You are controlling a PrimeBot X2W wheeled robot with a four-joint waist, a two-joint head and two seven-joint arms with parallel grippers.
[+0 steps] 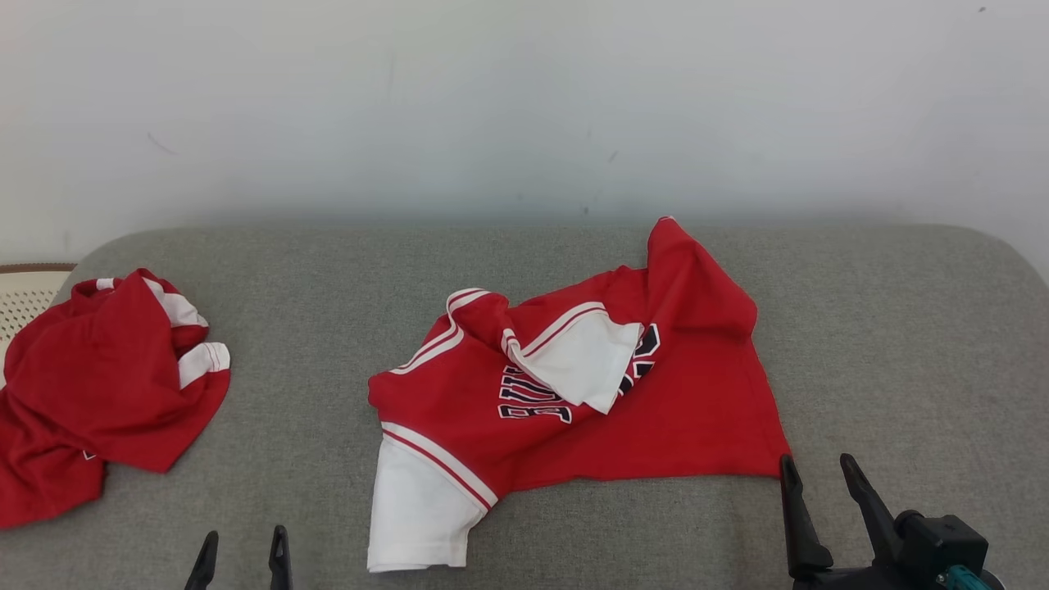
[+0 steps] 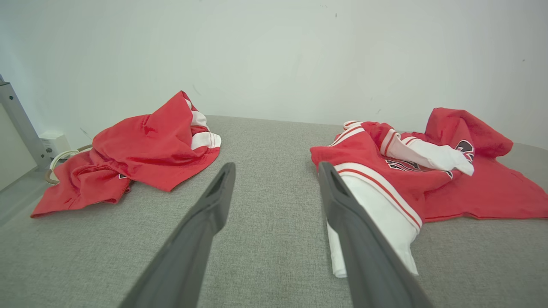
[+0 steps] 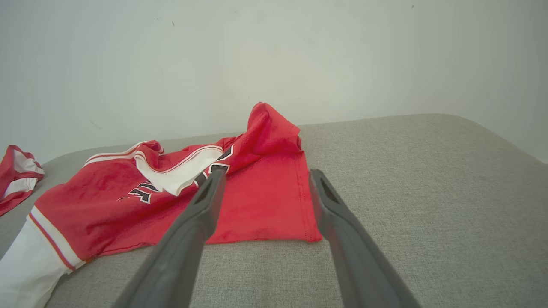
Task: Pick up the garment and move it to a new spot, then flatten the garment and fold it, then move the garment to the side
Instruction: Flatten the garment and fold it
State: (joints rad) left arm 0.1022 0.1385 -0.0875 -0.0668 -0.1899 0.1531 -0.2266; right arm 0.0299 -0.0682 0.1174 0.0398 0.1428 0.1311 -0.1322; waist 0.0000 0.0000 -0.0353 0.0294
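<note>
The right tool (image 1: 818,460) hovers low over the grey surface (image 1: 901,328) with its two fingers spread and nothing between them. Its tips are just beside the near right hem corner (image 1: 774,467) of the garment (image 1: 672,410). The left tool (image 1: 246,534) is likewise spread and empty. It sits further back, near the white sleeve (image 1: 418,508) that trails toward the robot.

The garment is a red jersey with white sleeves, lying in the middle of the surface, half opened and rumpled. Its other white sleeve (image 1: 586,356) is flipped across the chest lettering, and the far right part rises in a peak near the wall (image 1: 524,106). A second red garment (image 1: 106,377) lies bunched at the left end, well apart from the first.

With neither tool holding cloth, the work looks to be at a grasp, either for the first lift or to start flattening. I cannot tell which. The next move probably calls for the right tool to dip and pinch the hem corner while the left takes the near sleeve or shoulder. The pinch should catch only the edge, so the folded sleeve can be drawn clear.
</note>
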